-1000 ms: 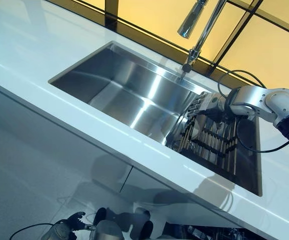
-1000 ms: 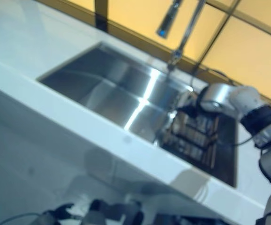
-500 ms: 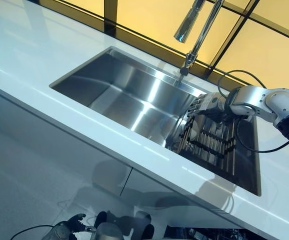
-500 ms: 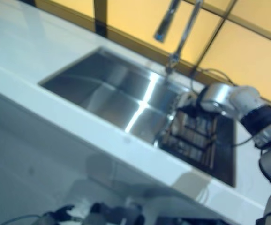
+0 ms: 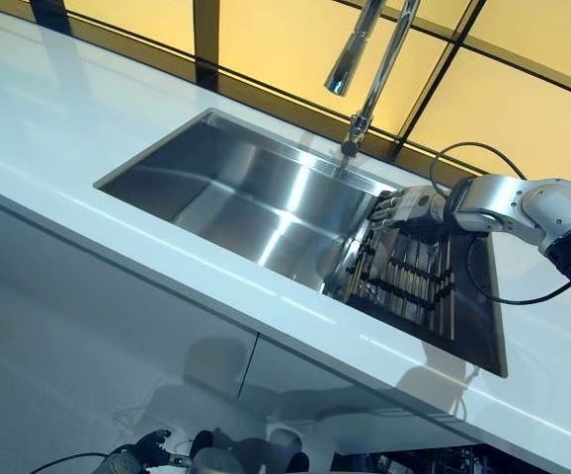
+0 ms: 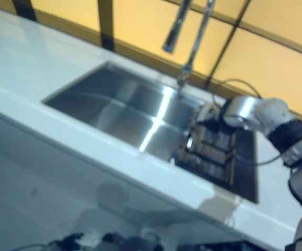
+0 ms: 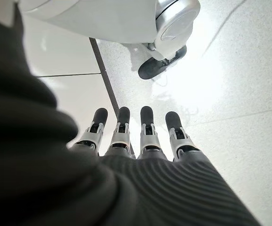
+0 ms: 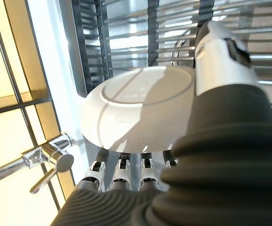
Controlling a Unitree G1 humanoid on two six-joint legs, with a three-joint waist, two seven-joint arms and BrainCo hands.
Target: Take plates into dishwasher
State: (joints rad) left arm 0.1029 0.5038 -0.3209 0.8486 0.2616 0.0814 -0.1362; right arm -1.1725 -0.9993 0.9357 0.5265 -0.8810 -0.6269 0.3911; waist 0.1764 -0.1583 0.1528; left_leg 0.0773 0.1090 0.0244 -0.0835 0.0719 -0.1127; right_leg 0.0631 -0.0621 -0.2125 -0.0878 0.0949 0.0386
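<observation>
A white plate [image 8: 140, 110] shows in the right wrist view, its underside showing, just beyond the open fingers [image 8: 122, 172] of my right hand [image 5: 404, 207]. That hand reaches over the far end of a dark slatted rack [image 5: 414, 291], which lies in the right part of the steel sink [image 5: 236, 188]. From the head views the plate is hidden behind the hand. My left hand [image 7: 146, 127] hangs low over the floor, fingers straight and holding nothing.
A tall faucet [image 5: 365, 59] rises behind the sink, close to my right hand. White countertop [image 5: 118, 227] surrounds the sink. Yellow window panes with dark frames [image 5: 434, 89] run along the back. A dark wire rack [image 5: 434, 459] shows below the counter's front edge.
The camera has shifted, so the whole picture moved down and left. My right hand stays over the rack's far end, barely moved.
</observation>
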